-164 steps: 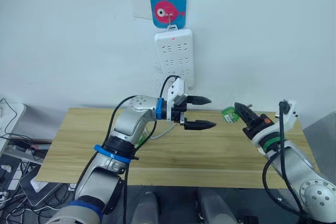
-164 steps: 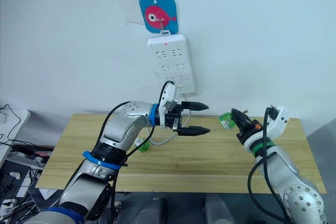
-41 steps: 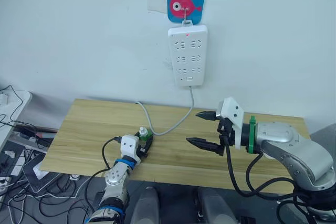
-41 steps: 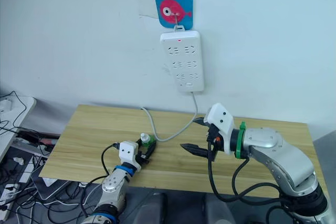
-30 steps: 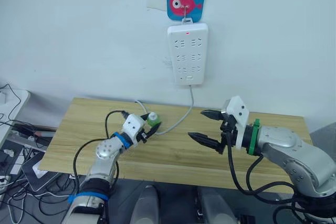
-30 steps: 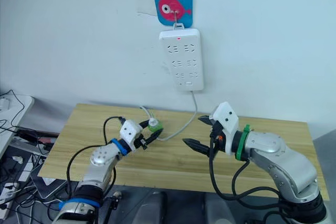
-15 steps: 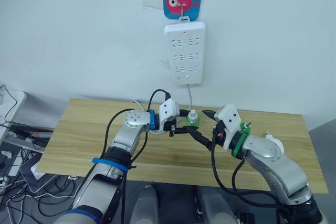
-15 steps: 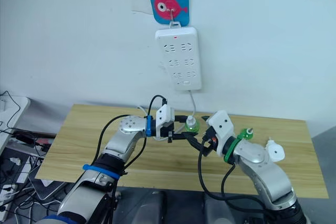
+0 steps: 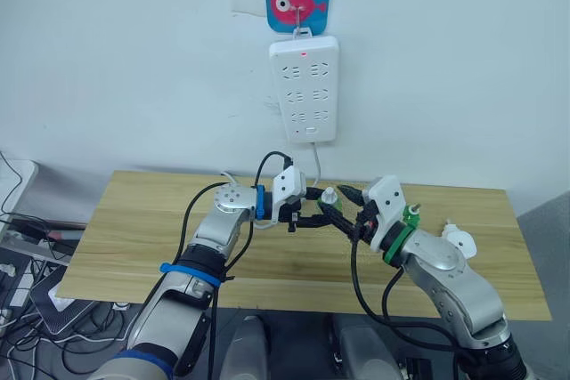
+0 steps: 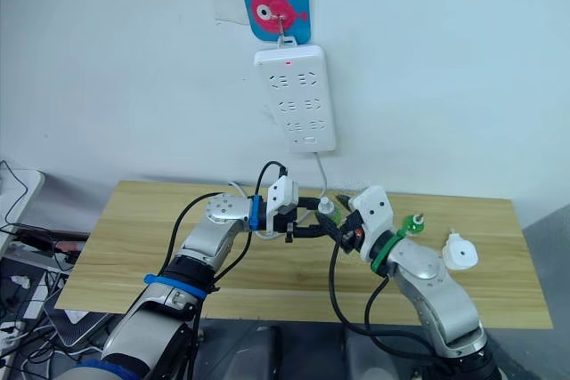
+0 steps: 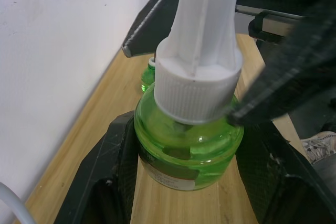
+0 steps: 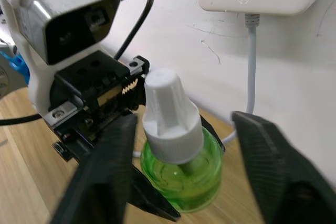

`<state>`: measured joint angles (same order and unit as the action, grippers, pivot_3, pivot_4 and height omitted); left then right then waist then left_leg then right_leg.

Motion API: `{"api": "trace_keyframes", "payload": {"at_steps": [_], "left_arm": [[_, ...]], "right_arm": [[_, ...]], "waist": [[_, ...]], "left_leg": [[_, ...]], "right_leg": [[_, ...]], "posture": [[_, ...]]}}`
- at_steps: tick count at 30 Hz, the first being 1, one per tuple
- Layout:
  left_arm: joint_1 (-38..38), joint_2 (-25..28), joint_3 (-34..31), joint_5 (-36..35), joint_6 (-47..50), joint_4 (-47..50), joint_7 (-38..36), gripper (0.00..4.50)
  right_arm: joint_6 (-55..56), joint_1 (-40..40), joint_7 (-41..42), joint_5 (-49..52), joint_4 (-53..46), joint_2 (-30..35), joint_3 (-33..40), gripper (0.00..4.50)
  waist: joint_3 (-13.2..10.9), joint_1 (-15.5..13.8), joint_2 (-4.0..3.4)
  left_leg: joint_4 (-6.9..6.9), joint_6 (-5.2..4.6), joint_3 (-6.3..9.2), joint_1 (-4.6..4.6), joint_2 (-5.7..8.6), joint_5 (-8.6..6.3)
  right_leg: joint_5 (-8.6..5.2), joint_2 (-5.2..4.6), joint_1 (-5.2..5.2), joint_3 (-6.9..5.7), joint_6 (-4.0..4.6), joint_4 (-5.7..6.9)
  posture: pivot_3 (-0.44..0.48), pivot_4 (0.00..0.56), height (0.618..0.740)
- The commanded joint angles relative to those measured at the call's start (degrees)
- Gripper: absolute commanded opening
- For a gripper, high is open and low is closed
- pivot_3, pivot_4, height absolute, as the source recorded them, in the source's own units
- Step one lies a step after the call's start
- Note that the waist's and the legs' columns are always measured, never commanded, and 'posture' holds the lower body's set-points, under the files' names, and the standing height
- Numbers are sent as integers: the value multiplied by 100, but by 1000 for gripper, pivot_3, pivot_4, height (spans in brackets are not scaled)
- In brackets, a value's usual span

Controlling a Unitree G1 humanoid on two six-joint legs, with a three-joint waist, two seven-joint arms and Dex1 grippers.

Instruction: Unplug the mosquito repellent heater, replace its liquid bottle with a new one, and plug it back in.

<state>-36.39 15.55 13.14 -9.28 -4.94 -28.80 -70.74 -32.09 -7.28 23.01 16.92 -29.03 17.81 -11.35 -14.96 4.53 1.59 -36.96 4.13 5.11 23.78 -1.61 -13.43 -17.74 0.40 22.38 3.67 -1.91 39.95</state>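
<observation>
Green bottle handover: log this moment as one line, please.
left gripper: shut on green bottle | right gripper: open, fingers either side of its white cap | heater: on table | power strip: on wall

The right tool (image 12: 184, 182) has open room beside the bottle (image 12: 178, 171); the left tool (image 11: 189, 182) blocks underneath.

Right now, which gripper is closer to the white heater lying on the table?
Right. The right gripper is open around the green bottle above mid-table, and the heater lies beside that arm. The left gripper, shut on the bottle, is farther away.
</observation>
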Motion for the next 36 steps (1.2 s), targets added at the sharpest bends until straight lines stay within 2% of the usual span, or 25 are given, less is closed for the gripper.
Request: {"api": "trace_keyframes", "payload": {"at_steps": [1,2,8,13,17,20,22,26,30,36], "left_arm": [[-25,-11,-30,-90,-24,184,-49,2263],[-15,-8,-18,-83,-29,199,-59,2263],[32,33,64,-125,-48,245,-360,2263],[-209,144,172,-310,-376,69,-1439,2263],[-344,246,346,-244,-660,-92,-2037,2263],[-421,301,371,-282,-711,-170,-2170,2263],[-461,317,323,-306,-681,-207,-2176,2263],[-475,305,205,-324,-616,-265,-2046,2263],[-394,268,135,-343,-490,-249,-1803,2263],[-235,214,80,-341,-382,-131,-1361,2263]], "right_arm": [[63,-23,94,51,-127,1,30,1422],[61,-38,124,63,-116,-3,30,1102],[91,-199,694,278,-55,261,67,1070],[521,-1361,3246,732,687,1412,-172,1070],[783,-2230,4753,878,1553,1617,-526,1070],[950,-2556,5214,803,2077,1583,-583,1070],[945,-2622,5393,828,2263,1649,-502,1786],[830,-2367,5170,885,2132,1785,-114,3070],[413,-1487,4359,1074,1260,1860,444,4450],[52,-493,2543,803,-52,1277,709,4481]], "waist": [[0,8,0],[1,9,0],[4,8,-1],[5,7,-4],[13,0,-9],[15,-23,-11],[14,-59,-11],[15,-163,-11],[21,-292,-12],[39,-247,-18]], "left_leg": [[0,0,1,0,0,0],[-1,0,0,0,0,0],[-2,0,1,0,0,1],[-9,-1,-2,-2,5,1],[-5,-3,6,-7,1,2],[-2,-2,8,-2,0,2],[-4,-1,9,1,2,3],[-12,16,11,0,4,13],[-14,24,26,3,4,17],[-14,35,29,6,6,24]], "right_leg": [[0,0,0,-1,0,0],[0,0,0,0,0,1],[0,0,0,-1,1,4],[2,-2,-4,-1,-2,4],[3,3,-6,-10,-2,4],[2,2,-3,-12,0,0],[2,-2,-2,-13,0,0],[3,-5,-3,-13,-1,6],[3,-5,-4,-24,-1,9],[3,-7,-3,-24,-1,15]], "posture": [[-89,186,740],[-89,186,740],[-63,185,740],[-36,177,740],[-1,168,740],[15,162,740],[21,162,740],[24,158,740],[6,156,740],[-12,156,740]]}}
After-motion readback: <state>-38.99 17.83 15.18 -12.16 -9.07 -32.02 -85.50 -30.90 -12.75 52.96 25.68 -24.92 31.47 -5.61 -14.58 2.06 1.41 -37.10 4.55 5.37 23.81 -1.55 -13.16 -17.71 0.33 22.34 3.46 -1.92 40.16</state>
